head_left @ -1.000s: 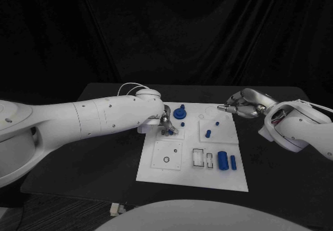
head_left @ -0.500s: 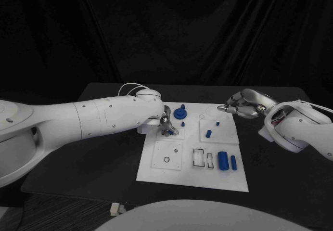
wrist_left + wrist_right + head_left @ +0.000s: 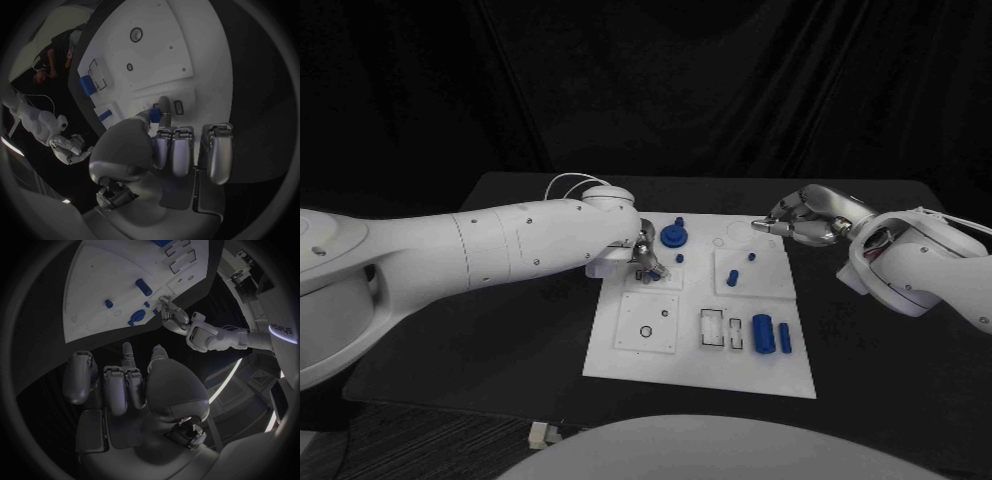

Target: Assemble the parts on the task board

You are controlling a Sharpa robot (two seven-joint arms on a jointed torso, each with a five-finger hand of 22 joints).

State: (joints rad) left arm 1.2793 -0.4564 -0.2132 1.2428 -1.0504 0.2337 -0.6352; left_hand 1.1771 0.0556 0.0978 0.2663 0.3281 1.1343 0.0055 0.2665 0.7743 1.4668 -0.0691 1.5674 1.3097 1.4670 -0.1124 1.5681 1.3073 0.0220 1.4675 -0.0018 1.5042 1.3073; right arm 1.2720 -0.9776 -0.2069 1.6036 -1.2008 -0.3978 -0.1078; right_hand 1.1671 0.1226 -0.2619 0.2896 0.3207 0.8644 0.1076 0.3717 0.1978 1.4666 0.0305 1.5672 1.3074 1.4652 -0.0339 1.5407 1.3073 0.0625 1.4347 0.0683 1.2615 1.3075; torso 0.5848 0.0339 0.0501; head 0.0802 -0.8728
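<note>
Both hands unchanged vs 0.5 s ago. Left hand (image 3: 643, 255) pinches small blue part (image 3: 154, 114) over task board (image 3: 661, 355). Right hand (image 3: 802, 222) curled, holding nothing.

The task board (image 3: 704, 375) is a white rectangular plate lying flat in the middle of the black table, its long side running away from the robot. It carries raised square panels with round holes and rectangular slots.

Blue parts on it:
- a round knob-like part (image 3: 674, 237) near the far left, with a small upright peg (image 3: 679, 220) just behind it;
- a short peg (image 3: 751, 257) and another (image 3: 731, 279) on the far right panel;
- a large cylinder (image 3: 763, 334) lying flat near the right edge, a thinner bar (image 3: 785, 338) just beside it.
</note>
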